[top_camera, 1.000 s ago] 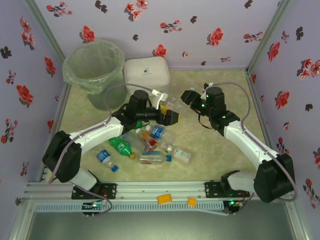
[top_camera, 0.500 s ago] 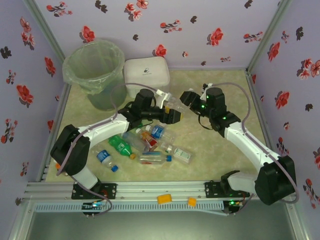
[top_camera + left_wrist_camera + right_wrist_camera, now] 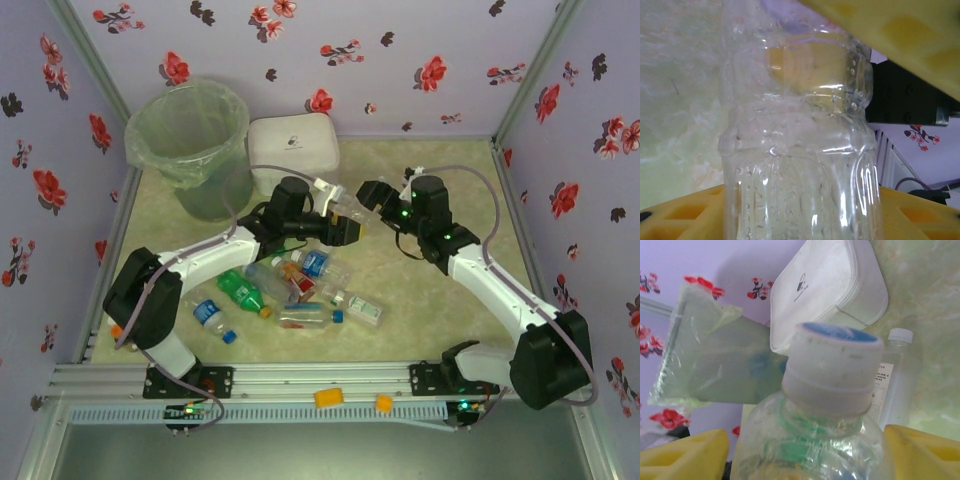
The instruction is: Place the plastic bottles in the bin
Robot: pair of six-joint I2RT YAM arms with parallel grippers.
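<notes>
Well back on the left stands the bin (image 3: 190, 140), upright. Nearer, loose bottles (image 3: 290, 290) lie heaped on the counter (image 3: 440, 310) under the left arm, green and clear ones. Beside the box (image 3: 293, 145), the left gripper (image 3: 350, 228) is clamped on a clear bottle (image 3: 800, 165), held above the counter. The right gripper (image 3: 365, 203) flanks its shoulders below the cap (image 3: 832, 360), but I cannot tell whether it grips.
</notes>
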